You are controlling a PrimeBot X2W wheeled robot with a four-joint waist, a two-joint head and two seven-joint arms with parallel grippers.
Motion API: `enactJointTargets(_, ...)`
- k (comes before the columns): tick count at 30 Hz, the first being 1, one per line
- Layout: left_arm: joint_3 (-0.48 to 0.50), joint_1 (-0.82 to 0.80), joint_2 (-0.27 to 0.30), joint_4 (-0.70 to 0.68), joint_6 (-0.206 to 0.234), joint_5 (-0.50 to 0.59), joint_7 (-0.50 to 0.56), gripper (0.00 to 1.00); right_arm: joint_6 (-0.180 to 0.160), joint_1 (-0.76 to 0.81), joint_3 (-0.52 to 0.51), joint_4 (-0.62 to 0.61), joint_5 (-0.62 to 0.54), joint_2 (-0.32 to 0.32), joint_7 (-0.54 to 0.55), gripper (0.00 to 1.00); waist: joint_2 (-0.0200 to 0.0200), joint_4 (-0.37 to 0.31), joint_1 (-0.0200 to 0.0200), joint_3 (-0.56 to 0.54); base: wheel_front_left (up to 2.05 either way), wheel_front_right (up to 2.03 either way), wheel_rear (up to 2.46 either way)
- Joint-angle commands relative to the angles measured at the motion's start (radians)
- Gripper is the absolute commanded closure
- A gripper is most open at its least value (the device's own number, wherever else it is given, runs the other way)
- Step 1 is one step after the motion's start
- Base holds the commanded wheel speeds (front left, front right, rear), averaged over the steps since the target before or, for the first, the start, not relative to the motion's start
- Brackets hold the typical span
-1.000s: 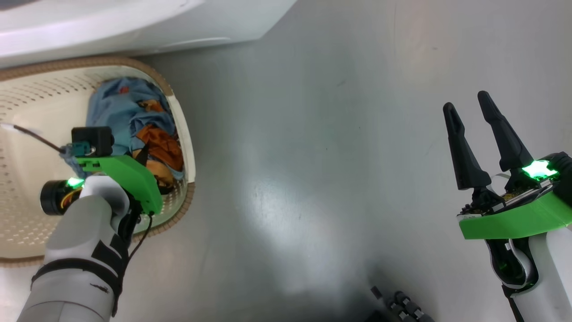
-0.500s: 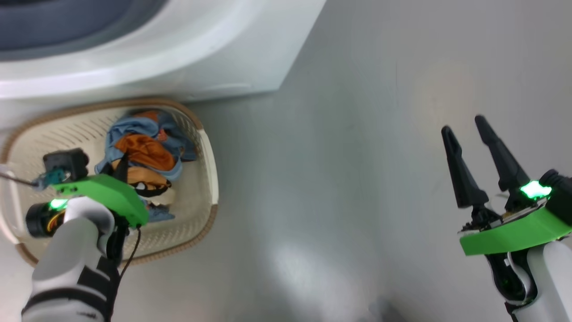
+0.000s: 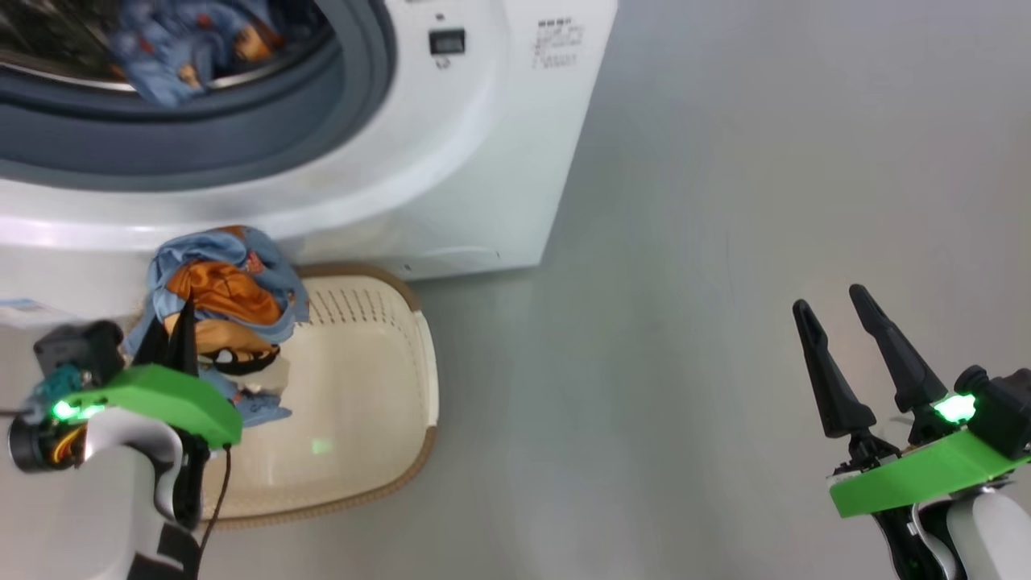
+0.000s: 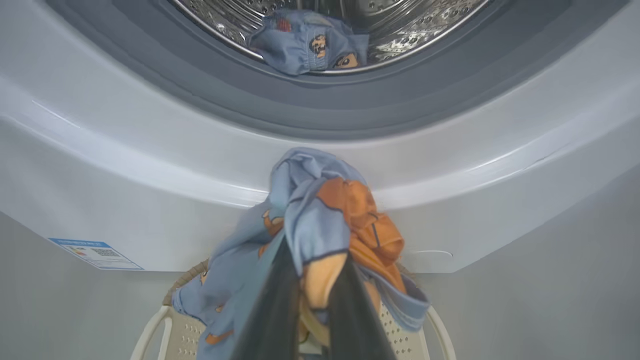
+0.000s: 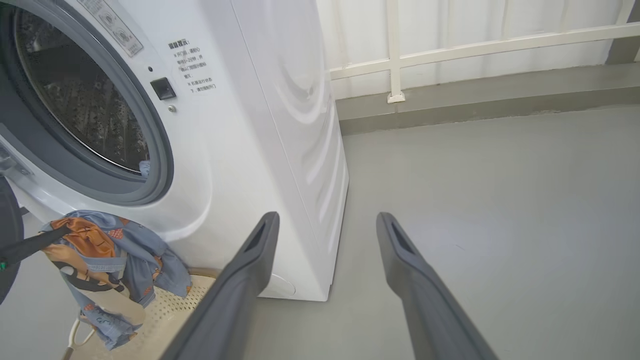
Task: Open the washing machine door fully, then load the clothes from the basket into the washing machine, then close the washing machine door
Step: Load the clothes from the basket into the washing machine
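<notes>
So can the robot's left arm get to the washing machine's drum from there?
Probably yes. The left gripper, shut on a bundle of clothes, is in front of and below the open drum, and nothing stands between them. A second bundle already lies inside.

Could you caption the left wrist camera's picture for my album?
Left jaws shut on a light blue, orange-printed fabric bundle above the cream perforated plastic basket, before the white front-loading washing machine.
</notes>
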Motion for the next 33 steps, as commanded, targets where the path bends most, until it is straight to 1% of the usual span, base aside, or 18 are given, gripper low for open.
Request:
enactJointTargets(1,0.041,0.038,0.026,-0.056,-0.007,0.021,-0.009,1.00,0.003,0.032,0.008,-0.018,-0.014,-0.015,-0.005,0.00,0.0000,0.030,0.0002,-0.071,0.00,0.00,0.00)
enactJointTargets(8,0.107,0.157,-0.009,-0.243,-0.026,0.079,-0.009,1.00,0.003,0.067,-0.014,-0.012,-0.020,-0.021,-0.005,0.00,0.0000,0.044,0.0002,-0.138,0.00,0.00,0.00)
enactJointTargets(19,0.145,0.413,-0.058,-0.506,-0.037,0.140,-0.009,1.00,0.003,0.178,-0.044,-0.002,-0.026,-0.030,-0.005,0.00,0.0000,0.068,0.0002,-0.275,0.00,0.00,0.00)
enactJointTargets(26,0.131,0.563,-0.068,-0.631,-0.023,0.141,-0.009,1.00,0.003,0.240,-0.071,-0.009,-0.027,-0.032,-0.005,0.00,0.0000,0.078,0.0002,-0.316,0.00,0.00,0.00)
enactJointTargets(29,0.108,0.635,-0.070,-0.694,-0.005,0.131,-0.009,1.00,0.003,0.266,-0.083,-0.015,-0.028,-0.032,-0.005,0.00,0.0000,0.083,0.0002,-0.328,0.00,0.00,0.00)
enactJointTargets(33,0.085,0.672,-0.070,-0.728,0.018,0.105,-0.009,1.00,0.003,0.281,-0.089,-0.019,-0.029,-0.029,-0.005,0.00,0.0000,0.083,0.0002,-0.333,0.00,0.00,0.00)
